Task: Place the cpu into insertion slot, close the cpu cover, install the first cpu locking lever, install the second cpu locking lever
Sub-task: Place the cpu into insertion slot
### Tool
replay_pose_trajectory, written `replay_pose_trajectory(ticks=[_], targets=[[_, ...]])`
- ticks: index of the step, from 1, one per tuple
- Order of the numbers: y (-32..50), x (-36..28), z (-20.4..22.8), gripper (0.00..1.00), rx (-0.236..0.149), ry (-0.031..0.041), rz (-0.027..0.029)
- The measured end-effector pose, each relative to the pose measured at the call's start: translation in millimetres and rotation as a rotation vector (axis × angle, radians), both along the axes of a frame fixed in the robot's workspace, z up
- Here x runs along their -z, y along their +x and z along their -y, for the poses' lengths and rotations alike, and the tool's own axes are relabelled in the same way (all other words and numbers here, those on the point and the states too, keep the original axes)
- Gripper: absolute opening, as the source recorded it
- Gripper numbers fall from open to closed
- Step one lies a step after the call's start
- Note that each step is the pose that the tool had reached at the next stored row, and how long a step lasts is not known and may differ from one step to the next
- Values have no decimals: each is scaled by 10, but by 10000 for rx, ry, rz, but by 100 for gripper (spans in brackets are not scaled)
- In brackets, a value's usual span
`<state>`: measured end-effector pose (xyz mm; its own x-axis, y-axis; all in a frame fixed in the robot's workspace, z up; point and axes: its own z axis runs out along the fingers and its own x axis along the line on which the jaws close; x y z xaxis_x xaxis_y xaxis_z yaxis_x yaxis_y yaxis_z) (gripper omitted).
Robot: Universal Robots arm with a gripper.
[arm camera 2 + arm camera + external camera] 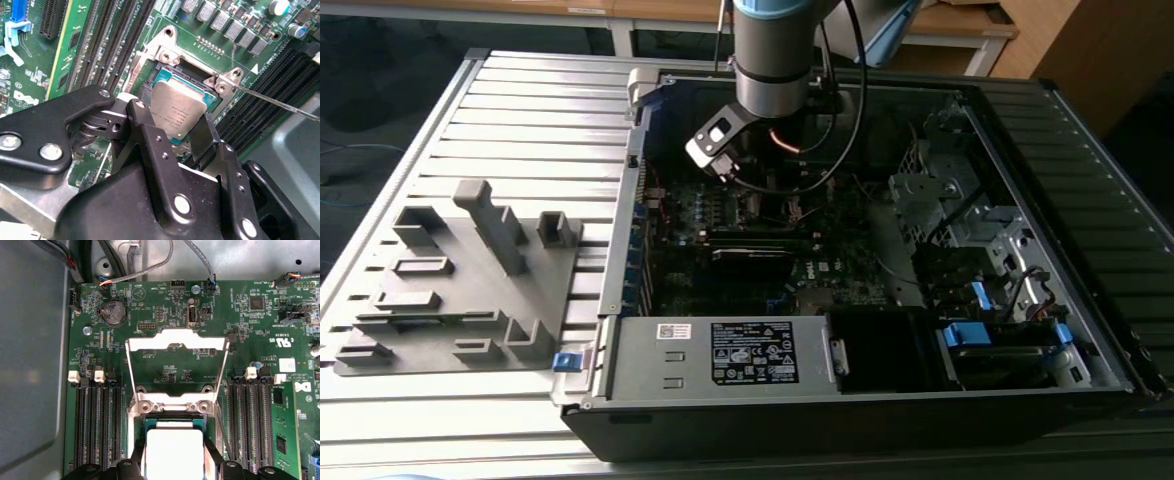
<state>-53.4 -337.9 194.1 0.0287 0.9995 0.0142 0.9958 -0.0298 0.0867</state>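
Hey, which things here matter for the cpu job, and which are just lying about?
Job: gripper holding the cpu, open cpu cover, socket, locking lever.
Lying about: coin battery, memory slots, power supply box, grey parts tray.

Bright light pales the table (520,110), the case (854,425) lies dim inside, the cpu (173,452) glares white.

I see the cpu (177,112) dull silver-grey on top with a teal-green rim. The cpu cover (150,342) is pale silver, the motherboard (170,365) green, its memory slots (97,425) black, and the gripper (175,131) black with silver screws.
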Motion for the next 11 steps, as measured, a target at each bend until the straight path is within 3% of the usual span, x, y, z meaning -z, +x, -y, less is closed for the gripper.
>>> replay_pose_trajectory(ticks=[11], targets=[[0, 14, -2, 54, 0, -21, 0]])
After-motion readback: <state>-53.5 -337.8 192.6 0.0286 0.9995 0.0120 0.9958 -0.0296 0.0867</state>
